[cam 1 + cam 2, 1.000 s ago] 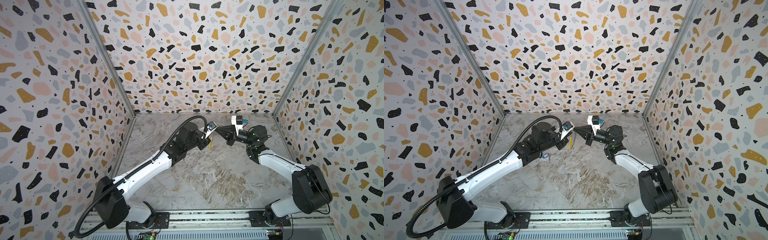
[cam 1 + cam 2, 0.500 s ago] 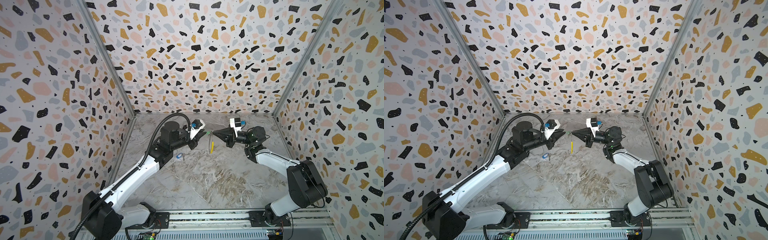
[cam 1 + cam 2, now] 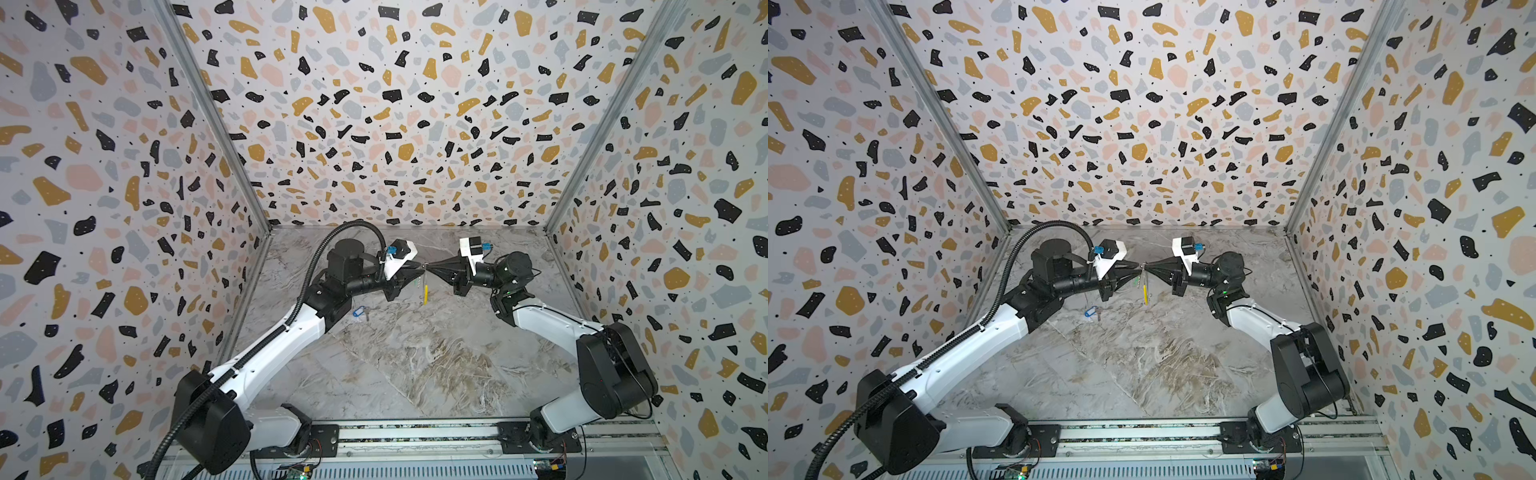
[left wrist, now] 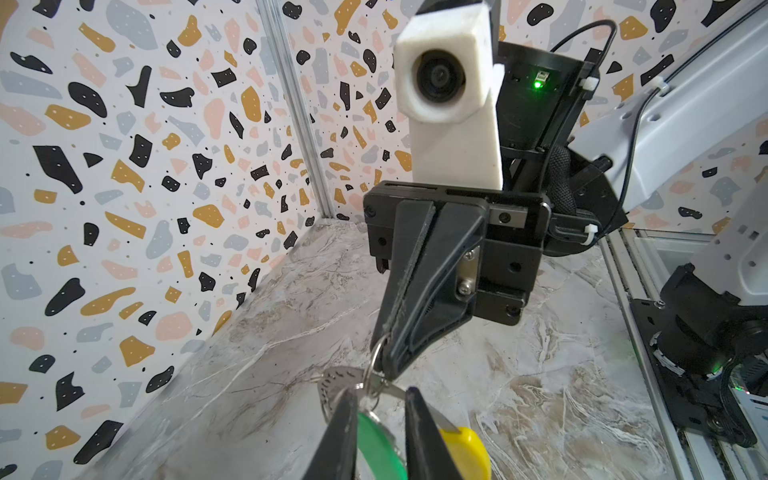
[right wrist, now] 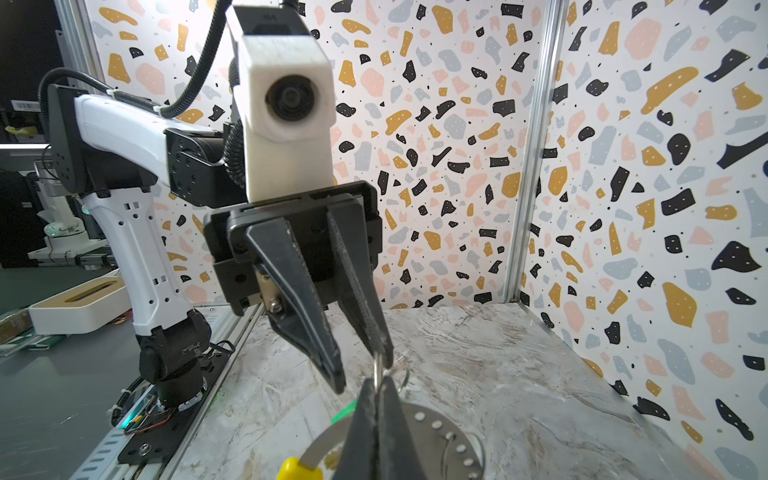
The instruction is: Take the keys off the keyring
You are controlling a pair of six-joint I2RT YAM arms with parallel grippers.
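Note:
The keyring (image 5: 440, 432) hangs in mid-air at the back middle, and my right gripper (image 5: 376, 380) is shut on its top. Its yellow sleeve (image 3: 425, 293) (image 3: 1145, 293) dangles lowest. The green-tagged key (image 4: 380, 444) hangs on the ring. My left gripper (image 4: 380, 392) meets the right gripper (image 3: 429, 267) tip to tip in both top views. Its fingers (image 4: 345, 432) stand a little apart, open, either side of the green tag. One left fingertip (image 5: 384, 357) touches the ring's top. The blue-tagged key (image 3: 360, 311) (image 3: 1090, 312) lies loose on the table under the left forearm.
Terrazzo-patterned walls close the marble table (image 3: 415, 365) on three sides, with the back wall just behind both grippers. The arm bases sit on a metal rail (image 3: 415, 436) along the front edge.
The left gripper drew back to the left, then returned to the right gripper's tip, and its jaws have parted slightly. The right gripper kept its hold on the keyring.

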